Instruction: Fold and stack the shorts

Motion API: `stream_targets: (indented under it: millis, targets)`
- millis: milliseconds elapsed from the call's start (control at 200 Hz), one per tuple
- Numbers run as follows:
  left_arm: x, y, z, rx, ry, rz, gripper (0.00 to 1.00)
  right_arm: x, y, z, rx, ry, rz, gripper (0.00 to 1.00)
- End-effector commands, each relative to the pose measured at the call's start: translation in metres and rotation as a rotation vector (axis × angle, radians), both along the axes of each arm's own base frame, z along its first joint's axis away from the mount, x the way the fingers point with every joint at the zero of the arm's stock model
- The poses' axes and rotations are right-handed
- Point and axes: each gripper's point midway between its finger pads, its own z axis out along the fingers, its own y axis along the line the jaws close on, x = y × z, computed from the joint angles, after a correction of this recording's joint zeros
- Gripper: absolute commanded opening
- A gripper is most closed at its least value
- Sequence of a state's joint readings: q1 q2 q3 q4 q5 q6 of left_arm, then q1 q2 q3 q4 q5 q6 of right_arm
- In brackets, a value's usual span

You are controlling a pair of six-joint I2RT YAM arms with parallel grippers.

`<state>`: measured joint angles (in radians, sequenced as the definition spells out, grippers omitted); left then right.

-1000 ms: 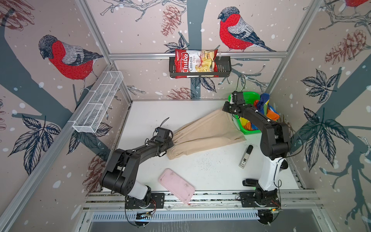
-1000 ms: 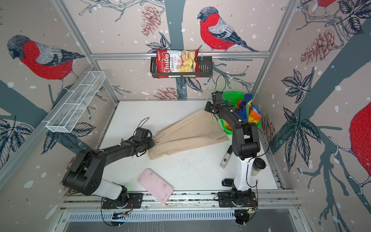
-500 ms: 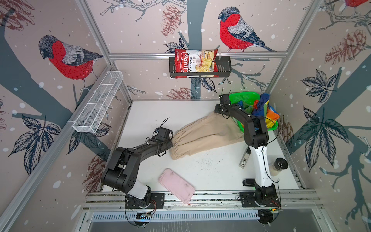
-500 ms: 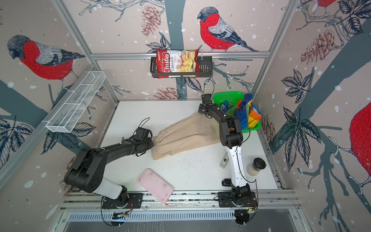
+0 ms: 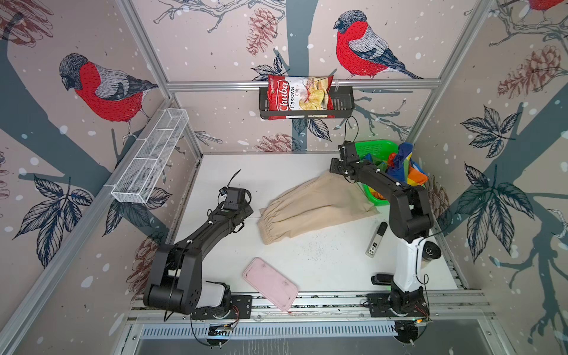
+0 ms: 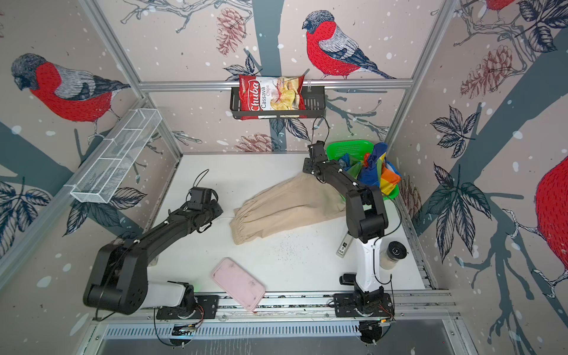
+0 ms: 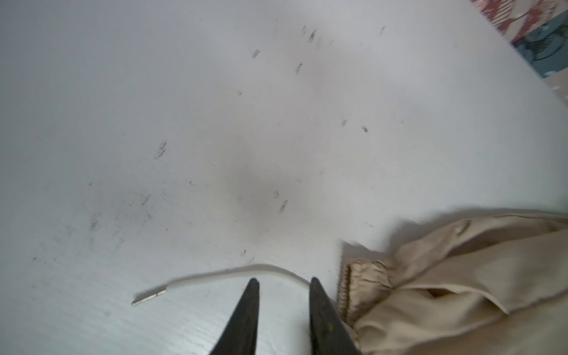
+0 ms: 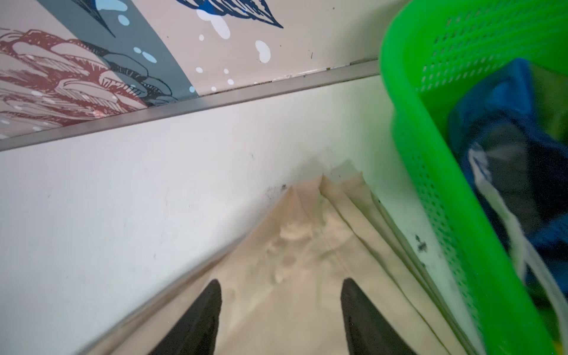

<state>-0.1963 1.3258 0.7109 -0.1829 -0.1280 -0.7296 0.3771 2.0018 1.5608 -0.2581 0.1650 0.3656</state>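
In both top views a white table (image 5: 276,172) sits inside an aluminium-framed booth papered with bullfinches, pinecones and leaves. Dark specks dot the surface in front of the beige shorts (image 5: 313,209). These lie roughly flat at mid-table, gathered waistband toward the left arm and legs running toward the back right corner. The striped shorts (image 5: 405,169) are bunched in the green basket (image 5: 373,147) in that corner. On the back wall a black rack (image 5: 344,104) holds a red bag (image 5: 299,96) reading "Chuba Cassava Chips", and a white wire shelf (image 5: 150,159) hangs on the left wall. A pink tray (image 5: 270,284) overhangs the front rail. A small black-and-white stick-shaped device (image 5: 376,239) lies near the right arm's base, its label too small to read. The back left of the table is bare. In the left wrist view the left gripper (image 7: 284,281) has its fingers parted with nothing between them, just beside the waistband. The white drawstring (image 7: 221,276) lies on the table past the tips. In the right wrist view the right gripper (image 8: 281,281) stands spread wide over the beige cloth, gripping nothing. The leg's corner ends close to the back wall strip, and the basket wall stands just beside the cloth's edge.
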Motion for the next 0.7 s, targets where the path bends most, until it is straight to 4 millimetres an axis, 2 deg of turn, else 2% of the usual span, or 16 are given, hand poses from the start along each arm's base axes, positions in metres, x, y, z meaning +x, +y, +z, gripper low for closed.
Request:
stream_targets:
  millis: [0,95,190,320,430,520,565,650,695]
  targets:
    - [-0.017,-0.028,0.003,-0.066,0.000,-0.105,0.40,-0.035,-0.015,-0.015,-0.035,0.038,-0.035,0.69]
    - [-0.032,-0.054,0.002,-0.071,-0.003,-0.198,0.49,-0.070,-0.023,-0.031,-0.049,0.081,-0.045,0.72]
    - [-0.043,-0.071,-0.011,-0.092,0.016,-0.269,0.54,-0.095,-0.027,-0.043,-0.028,0.120,-0.050,0.74]
    - [-0.054,-0.084,-0.036,-0.130,0.069,-0.315,0.54,-0.117,-0.034,-0.061,-0.019,0.177,-0.071,0.75]
    - [-0.054,-0.097,-0.045,-0.151,0.077,-0.335,0.53,-0.130,-0.036,-0.080,-0.014,0.222,-0.078,0.74]
    - [-0.047,-0.100,-0.048,-0.159,0.074,-0.328,0.46,-0.138,-0.024,-0.096,-0.011,0.252,-0.053,0.72]
    - [-0.040,-0.097,-0.048,-0.143,0.069,-0.300,0.38,-0.141,-0.014,-0.103,-0.015,0.264,-0.033,0.71]
    - [-0.024,-0.073,-0.048,-0.048,0.097,-0.200,0.19,-0.146,0.008,-0.112,-0.013,0.272,0.005,0.71]
    - [-0.014,-0.058,-0.045,-0.009,0.100,-0.153,0.12,-0.149,0.021,-0.115,-0.003,0.277,0.029,0.71]
